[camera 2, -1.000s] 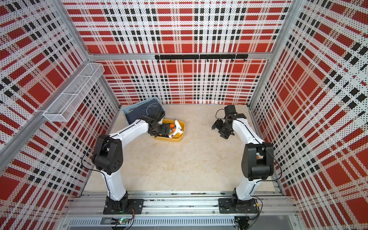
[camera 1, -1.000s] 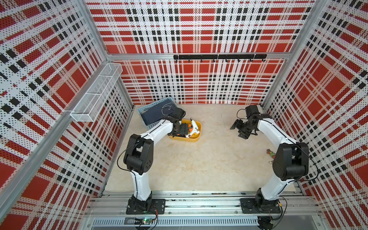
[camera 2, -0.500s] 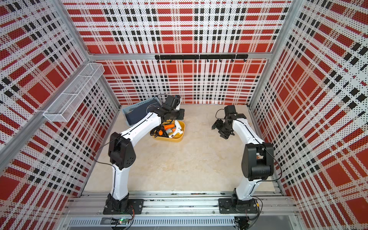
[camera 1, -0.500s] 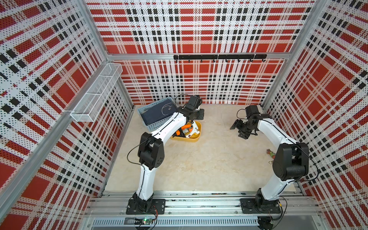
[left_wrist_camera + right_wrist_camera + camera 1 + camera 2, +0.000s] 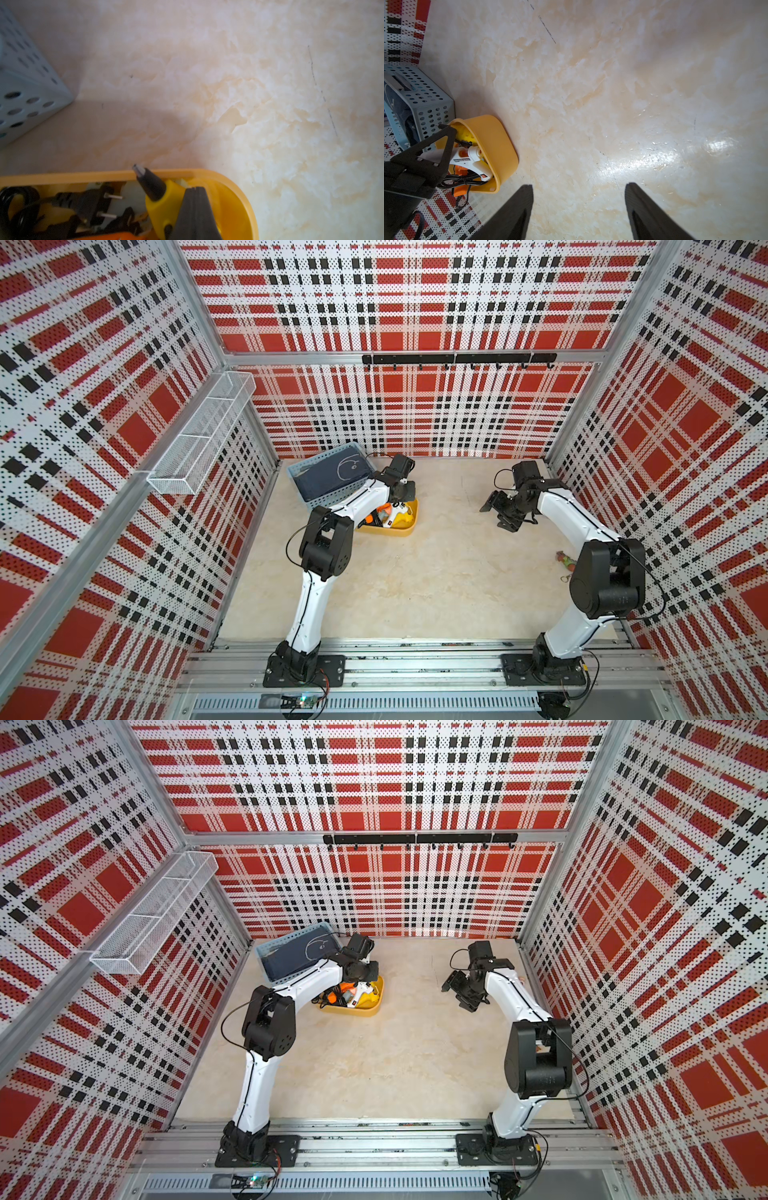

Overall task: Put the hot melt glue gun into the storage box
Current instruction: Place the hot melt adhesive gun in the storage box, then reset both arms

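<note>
Beige bench (image 5: 415,580) filled the lower middle of both top views. Blue basket (image 5: 324,499) sat upper left on it, w/ the yellow storage box (image 5: 395,529) just lower right. R end effector (image 5: 498,514), right of centre, hung open & empty over bare bench. L end effector (image 5: 195,193) was closed, empty, over the box. Yellow glue gun (image 5: 160,199) & white glue gun (image 5: 471,160) lay inside the box.

In a top view, a white-and-orange hot melt glue gun (image 5: 390,511) lies in the yellow storage box (image 5: 402,530) at eleven o'clock on the table (image 5: 415,593). The left gripper (image 5: 400,501) is poised over the box, the blue basket (image 5: 305,489) stands at ten o'clock, and the right gripper (image 5: 499,514) hangs at two o'clock.
</note>
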